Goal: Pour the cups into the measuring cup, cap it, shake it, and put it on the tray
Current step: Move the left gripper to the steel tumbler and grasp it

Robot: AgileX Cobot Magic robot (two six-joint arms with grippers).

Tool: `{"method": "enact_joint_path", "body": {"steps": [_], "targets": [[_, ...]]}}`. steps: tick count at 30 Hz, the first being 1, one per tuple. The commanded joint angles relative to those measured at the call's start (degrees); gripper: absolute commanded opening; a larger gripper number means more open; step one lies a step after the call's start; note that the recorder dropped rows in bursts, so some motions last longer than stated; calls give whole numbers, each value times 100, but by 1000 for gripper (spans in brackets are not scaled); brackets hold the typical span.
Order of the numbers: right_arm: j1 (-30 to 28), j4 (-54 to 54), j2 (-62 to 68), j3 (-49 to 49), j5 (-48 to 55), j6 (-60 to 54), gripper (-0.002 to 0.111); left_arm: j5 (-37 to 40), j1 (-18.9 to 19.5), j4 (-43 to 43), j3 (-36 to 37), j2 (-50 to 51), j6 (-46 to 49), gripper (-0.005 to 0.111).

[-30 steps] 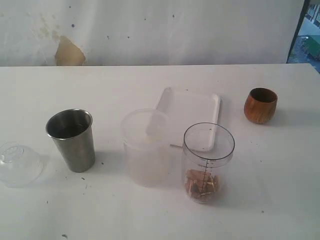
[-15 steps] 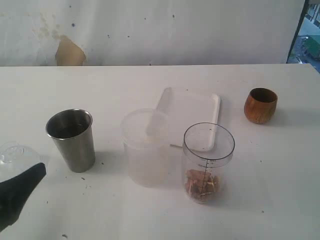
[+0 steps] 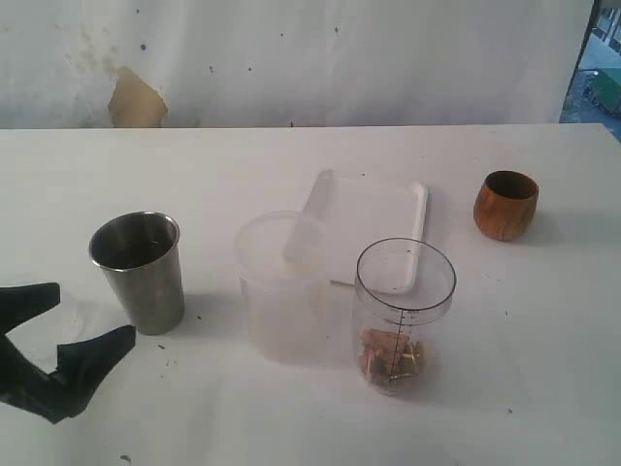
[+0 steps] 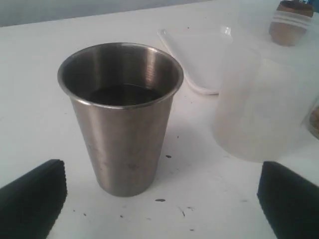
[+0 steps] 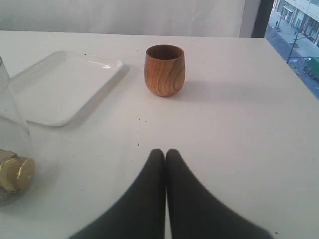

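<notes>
We saw a stained white wall point(image 3: 340, 58) with a tan patch point(image 3: 134, 102) at upper left, a white table point(image 3: 291, 155) below, and a window point(image 3: 604, 68) at upper right.

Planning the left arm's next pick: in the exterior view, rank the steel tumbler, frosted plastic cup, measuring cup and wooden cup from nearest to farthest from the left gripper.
From the left gripper, lower left:
1. Steel tumbler, just right of it.
2. Frosted plastic cup, centre.
3. Measuring cup, right of centre.
4. Wooden cup, far right, back.
</notes>
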Motion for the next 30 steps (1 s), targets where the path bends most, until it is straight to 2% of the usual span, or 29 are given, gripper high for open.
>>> {"method": "enact_joint_path", "body": {"steps": [1,14,18,30], "targets": [[-13,1,-27,33,-17,16,0,-179,-25,-116,-469,958,207,105],[-13,1,-27,33,-17,16,0,-980,-25,-177,-1527,2972,767,105],[-13,1,-27,33,-17,16,0,-1362,-25,-203,-1722,3216,998,105],[-13,1,-27,33,-17,16,0,-1283,-25,136,-2117,3312,854,105]]}}
